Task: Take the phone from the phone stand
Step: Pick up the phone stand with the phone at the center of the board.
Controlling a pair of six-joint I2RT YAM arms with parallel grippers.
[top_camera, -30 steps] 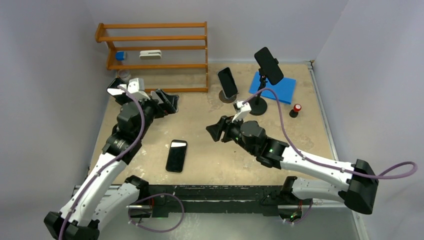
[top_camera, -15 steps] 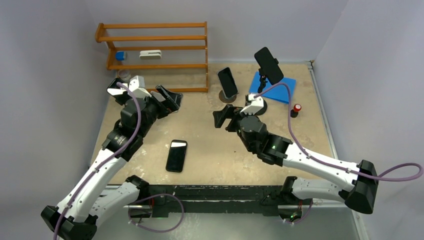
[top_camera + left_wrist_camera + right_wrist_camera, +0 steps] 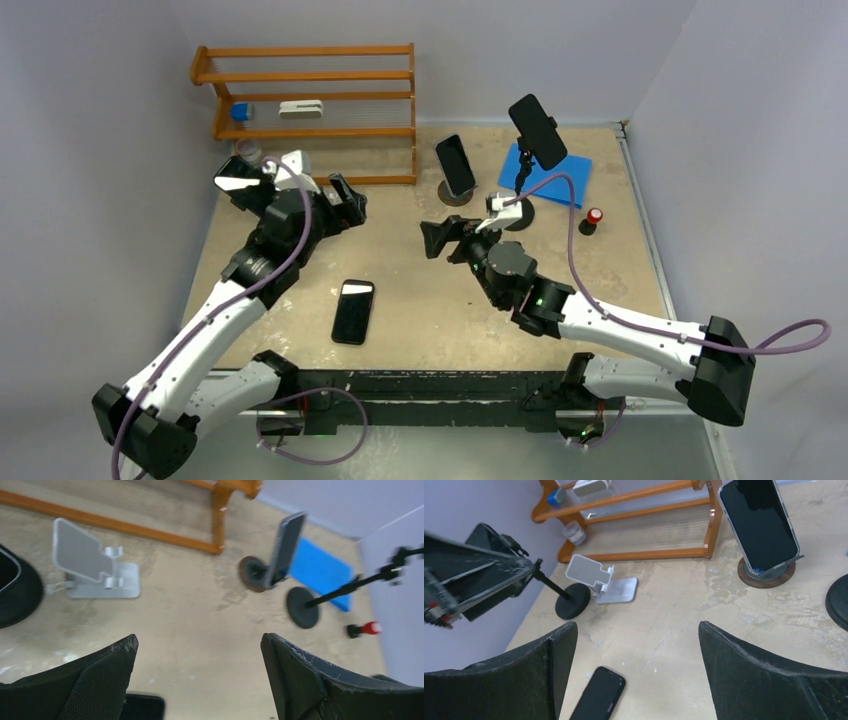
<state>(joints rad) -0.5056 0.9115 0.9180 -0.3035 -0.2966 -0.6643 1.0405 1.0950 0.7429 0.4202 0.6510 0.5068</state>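
Observation:
One black phone (image 3: 456, 163) leans on a round brown phone stand (image 3: 456, 196) at the back middle; the same phone (image 3: 759, 522) shows in the right wrist view. Another phone (image 3: 537, 130) is clamped on a tall black stand (image 3: 515, 214). A third phone (image 3: 236, 181) sits in a clamp stand at the far left. A fourth phone (image 3: 353, 311) lies flat on the table. My left gripper (image 3: 350, 206) (image 3: 197, 640) is open and empty, left of the round stand. My right gripper (image 3: 434, 240) (image 3: 636, 626) is open and empty, just in front of the round stand.
An empty silver folding stand (image 3: 600, 580) (image 3: 95, 565) stands near the wooden rack (image 3: 310, 100). A blue pad (image 3: 548, 174) and a small red-topped object (image 3: 593, 217) lie at the back right. The side walls stand close to the table edges.
My right gripper has opened wide and moved back towards the round stand. My left gripper has shifted a little to the right. The phones have not moved.

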